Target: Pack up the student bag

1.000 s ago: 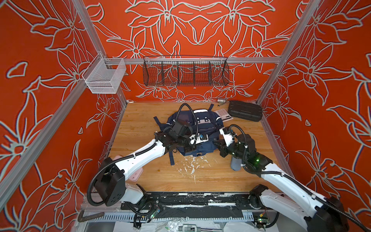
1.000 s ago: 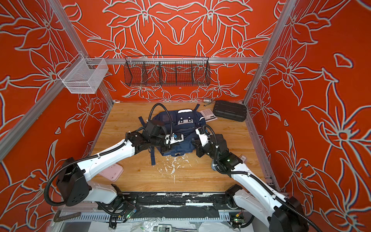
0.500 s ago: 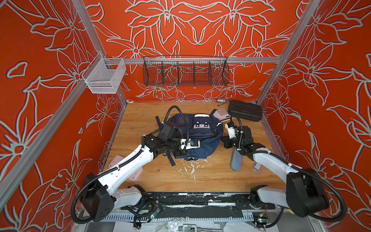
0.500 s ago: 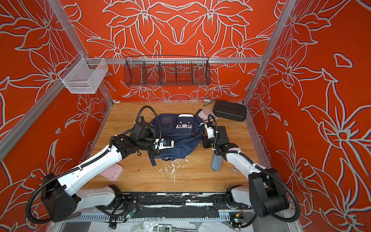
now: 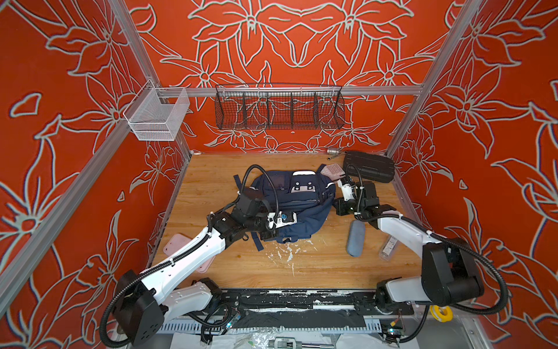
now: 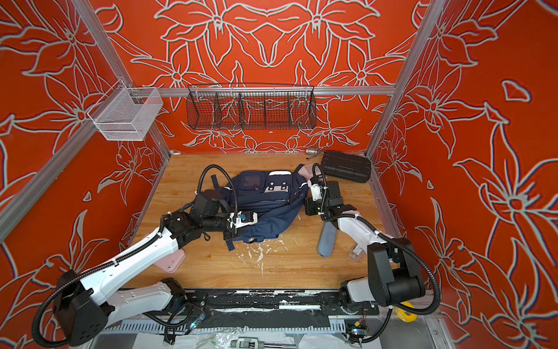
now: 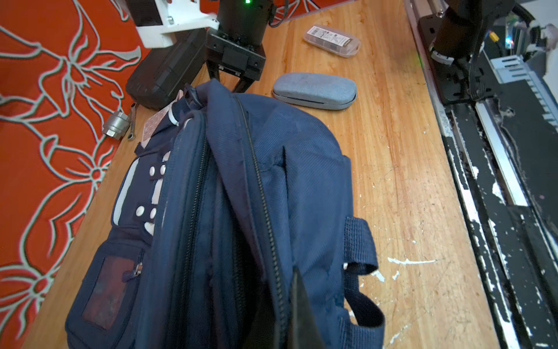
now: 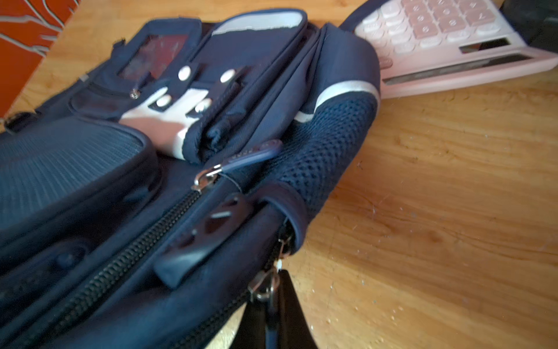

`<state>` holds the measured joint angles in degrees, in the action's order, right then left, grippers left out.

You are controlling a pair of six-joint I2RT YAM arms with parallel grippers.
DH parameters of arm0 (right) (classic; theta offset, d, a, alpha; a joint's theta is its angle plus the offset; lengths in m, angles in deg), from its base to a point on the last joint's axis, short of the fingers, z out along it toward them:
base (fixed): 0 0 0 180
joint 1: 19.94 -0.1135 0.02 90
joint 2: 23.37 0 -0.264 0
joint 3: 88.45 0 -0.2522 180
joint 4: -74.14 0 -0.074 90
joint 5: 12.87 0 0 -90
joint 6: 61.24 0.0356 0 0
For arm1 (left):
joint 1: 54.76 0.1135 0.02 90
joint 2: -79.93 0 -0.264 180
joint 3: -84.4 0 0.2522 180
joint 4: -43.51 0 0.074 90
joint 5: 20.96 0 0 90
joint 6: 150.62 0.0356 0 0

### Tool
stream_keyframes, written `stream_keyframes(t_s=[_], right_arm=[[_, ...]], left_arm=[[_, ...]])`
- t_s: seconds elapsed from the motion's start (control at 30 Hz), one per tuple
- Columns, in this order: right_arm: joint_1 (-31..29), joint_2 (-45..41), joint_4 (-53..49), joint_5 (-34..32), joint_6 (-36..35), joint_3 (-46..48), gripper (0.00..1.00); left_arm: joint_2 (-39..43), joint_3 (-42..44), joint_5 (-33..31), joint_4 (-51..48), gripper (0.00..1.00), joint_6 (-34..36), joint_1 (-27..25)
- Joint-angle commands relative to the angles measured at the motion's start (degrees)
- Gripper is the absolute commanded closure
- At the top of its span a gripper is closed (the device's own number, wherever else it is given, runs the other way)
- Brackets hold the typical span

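While the navy-blue fabric student bag point(image 5: 302, 196) is being pinched at its lower-left edge by the left tool point(image 7: 297, 290), its right-end metal zip pull point(image 8: 264, 288) is being pinched by the right tool point(image 8: 279, 302).

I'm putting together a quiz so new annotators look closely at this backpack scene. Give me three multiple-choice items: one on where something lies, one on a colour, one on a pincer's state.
1. Where does the black ribbed case lie?
A. front left of the table
B. back right of the table
C. on the student bag

2. What colour is the calculator beside the bag?
A. green
B. yellow
C. pink

3. How is the right pincer?
A. wide open above the table
B. shut on the bag's zip pull
C. open, flat on the table

1 B: in both top views it sits by the back right walls.
2 C: its body and keys show pink.
3 B: the right wrist view shows the pull pinched in the closed pincer.
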<state>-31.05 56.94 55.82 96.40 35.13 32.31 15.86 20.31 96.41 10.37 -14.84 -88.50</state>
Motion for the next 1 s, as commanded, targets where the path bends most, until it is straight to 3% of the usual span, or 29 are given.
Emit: stream_keyframes(t_s=[0.0,0.13,0.17,0.23,0.27,0.33,0.4,0.63,0.97], right_arm=[[2.7,3.2,-1.5,-5.6,-1.7,-4.4,0.91],[2.6,1.7,-0.5,-3.2,-2.5,-4.7,0.57],[2.5,-0.1,-1.6,-4.3,-3.8,-4.7,0.49],[2.6,-4.1,-4.7,-7.1,-6.7,-4.6,0.44],[2.6,-6.5,-6.6,-9.1,-8.0,-4.5,0.41],[2.7,-11.4,-9.2,-11.8,-10.5,-4.1,0.31],[2.7,-16.3,-11.6,-13.1,-12.1,-4.6,0.23],[2.7,-20.6,-17.9,-7.8,-12.7,-9.0,0.22],[2.3,-23.5,-16.3,-2.0,-8.3,-4.4,0.25]], left_arm=[[2.8,-1.0,-0.9,0.3,1.00,-2.9,0.4],[1.6,1.4,-2.9,3.1,0.99,-5.2,-1.2],[1.2,2.1,-3.9,4.1,0.85,-5.9,-1.7],[0.7,2.5,-5.0,4.5,0.83,-6.8,-2.4],[0.6,2.5,-5.8,4.8,0.73,-7.4,-2.6],[0.9,2.3,-6.9,4.8,0.42,-7.9,-2.9],[1.8,1.5,-8.2,4.2,0.29,-8.2,-2.9],[-3.4,-5.7,-12.8,-4.2,0.17,-5.6,-3.0],[-20.3,-8.0,-15.2,-0.3,0.15,3.9,-5.7]])
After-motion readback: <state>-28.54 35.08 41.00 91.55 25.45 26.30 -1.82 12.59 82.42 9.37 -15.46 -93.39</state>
